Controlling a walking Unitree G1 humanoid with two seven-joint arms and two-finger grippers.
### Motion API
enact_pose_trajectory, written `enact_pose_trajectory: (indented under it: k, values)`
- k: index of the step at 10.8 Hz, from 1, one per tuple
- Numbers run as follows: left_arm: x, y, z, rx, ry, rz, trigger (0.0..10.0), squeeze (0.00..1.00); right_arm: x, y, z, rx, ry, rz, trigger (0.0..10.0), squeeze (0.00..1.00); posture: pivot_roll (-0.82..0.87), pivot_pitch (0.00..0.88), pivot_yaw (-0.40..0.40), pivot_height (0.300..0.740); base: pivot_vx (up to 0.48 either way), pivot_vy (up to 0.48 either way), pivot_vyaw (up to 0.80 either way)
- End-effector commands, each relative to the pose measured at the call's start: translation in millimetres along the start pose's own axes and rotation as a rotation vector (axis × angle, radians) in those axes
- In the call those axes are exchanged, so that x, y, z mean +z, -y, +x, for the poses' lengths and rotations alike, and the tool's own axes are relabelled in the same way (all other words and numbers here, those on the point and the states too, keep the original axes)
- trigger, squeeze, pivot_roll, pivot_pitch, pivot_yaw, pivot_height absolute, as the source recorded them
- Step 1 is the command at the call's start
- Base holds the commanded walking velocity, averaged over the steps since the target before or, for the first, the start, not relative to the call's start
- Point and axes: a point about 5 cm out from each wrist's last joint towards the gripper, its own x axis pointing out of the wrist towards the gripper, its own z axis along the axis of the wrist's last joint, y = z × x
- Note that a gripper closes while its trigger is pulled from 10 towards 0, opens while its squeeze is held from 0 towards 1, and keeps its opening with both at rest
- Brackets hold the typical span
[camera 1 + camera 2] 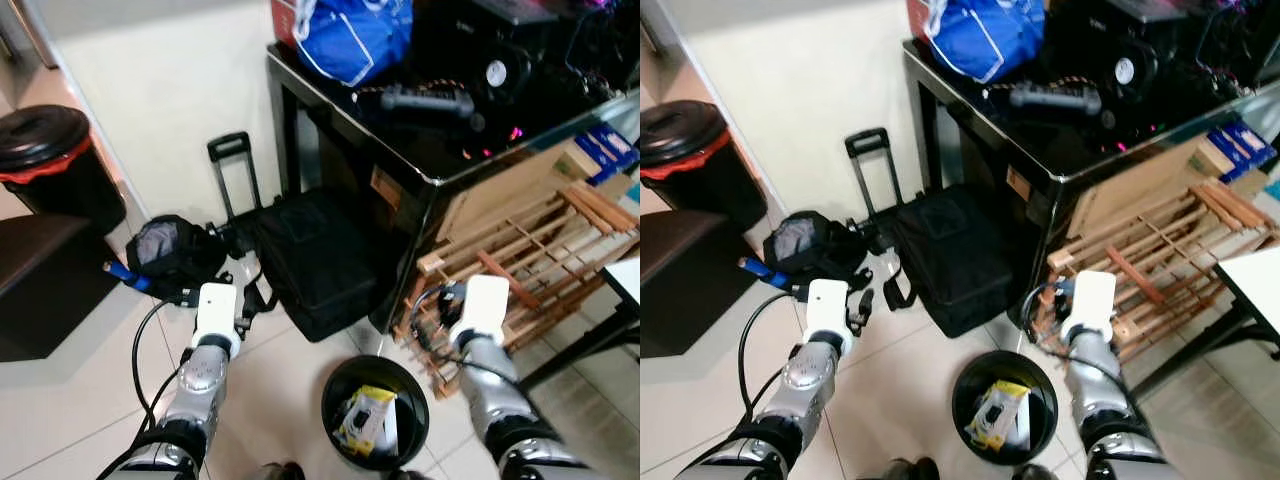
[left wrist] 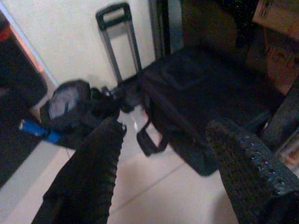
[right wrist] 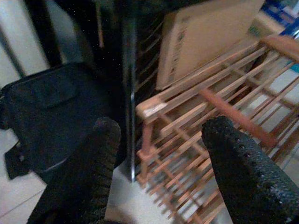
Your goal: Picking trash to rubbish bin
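A small round black bin stands on the tiled floor between my two arms, close to my feet. Yellow and white packaging lies inside it. My left gripper is held out over the floor to the bin's left, open and holding nothing; beyond it lie a black bag and a small backpack. To the bin's right, my right gripper is also open and holds nothing, facing a wooden rack and the table leg.
A black trolley bag and a small dark backpack lie by the wall. A black glass table holds a blue bag. A wooden rack leans at the right. A larger black bin with a red liner stands far left.
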Motion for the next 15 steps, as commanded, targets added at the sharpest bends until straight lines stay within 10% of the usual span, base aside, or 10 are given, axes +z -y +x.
enact_pose_trajectory:
  k: [1,8,15]
  values:
    - [-16,0.0,-6.4,0.006,-0.075,0.005,10.0,0.0,-18,-0.8,-6.9,0.013,-0.085,-0.012,10.0,0.0,-0.07,0.049,0.064,0.74,0.0,0.0,0.0]
    - [-73,-0.4,-40.6,-0.038,-0.341,0.018,10.0,0.0,-74,10.4,-38.2,0.033,-0.362,-0.02,10.0,0.0,-0.05,0.01,0.046,0.74,0.0,0.0,0.0]
    - [-74,0.9,-40.9,-0.045,-0.356,0.016,10.0,0.0,-78,3.7,-40.1,0.072,-0.388,-0.024,10.0,0.0,-0.05,0.032,0.043,0.74,0.0,0.0,0.0]
